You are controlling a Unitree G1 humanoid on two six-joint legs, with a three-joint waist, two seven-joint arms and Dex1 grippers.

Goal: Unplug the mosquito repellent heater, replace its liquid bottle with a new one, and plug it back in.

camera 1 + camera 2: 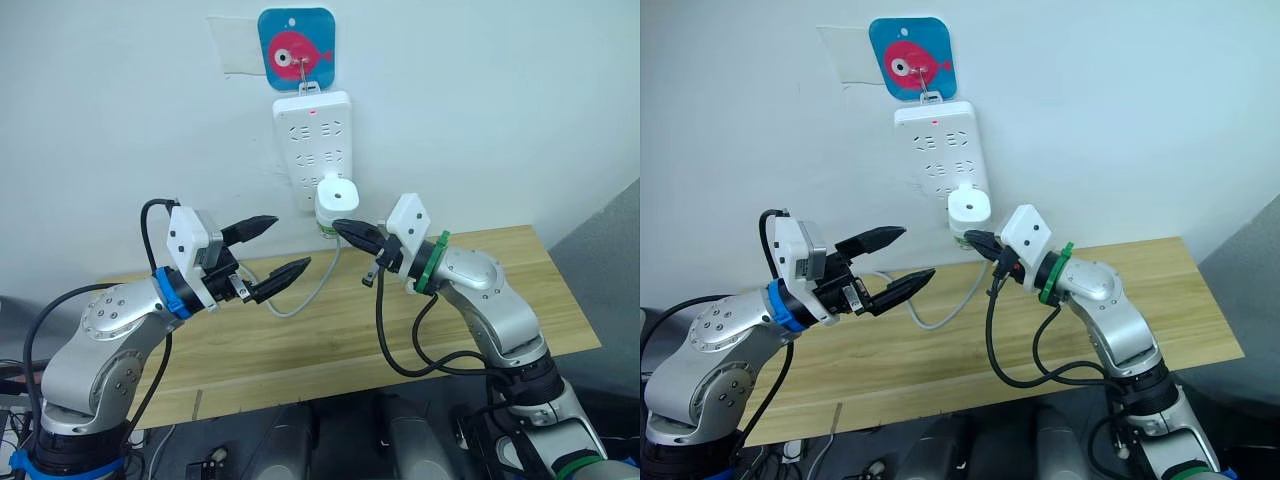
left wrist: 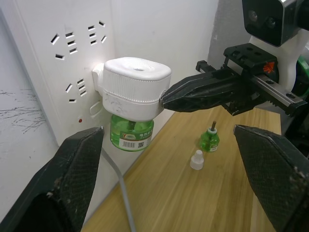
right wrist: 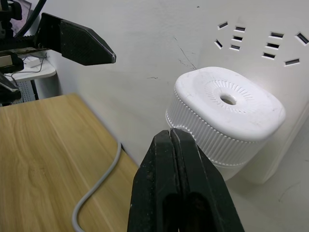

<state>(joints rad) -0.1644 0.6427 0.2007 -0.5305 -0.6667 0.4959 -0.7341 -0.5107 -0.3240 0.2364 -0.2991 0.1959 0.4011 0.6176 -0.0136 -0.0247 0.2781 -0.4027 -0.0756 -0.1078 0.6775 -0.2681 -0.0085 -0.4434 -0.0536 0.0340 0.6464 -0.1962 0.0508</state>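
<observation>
The white mosquito repellent heater (image 1: pixel 337 194) is plugged into the wall-hung power strip (image 1: pixel 312 130), with a green liquid bottle (image 2: pixel 131 135) screwed in beneath it. My right gripper (image 1: pixel 342 227) is shut with nothing in it, its tip just beside the heater's (image 3: pixel 227 113) lower side. My left gripper (image 1: pixel 277 248) is open, a hand's width to the left of the heater, its fingers (image 2: pixel 72 179) spread wide and pointing at it. A second small green bottle (image 2: pixel 209 141) with a bare wick stands on the table, a white cap (image 2: pixel 196 160) beside it.
The power strip hangs from a hook on a blue fish sticker (image 1: pixel 296 48). Its grey cable (image 1: pixel 305 295) drops onto the wooden table (image 1: pixel 300 345) between my arms. A black cable loops under my right arm.
</observation>
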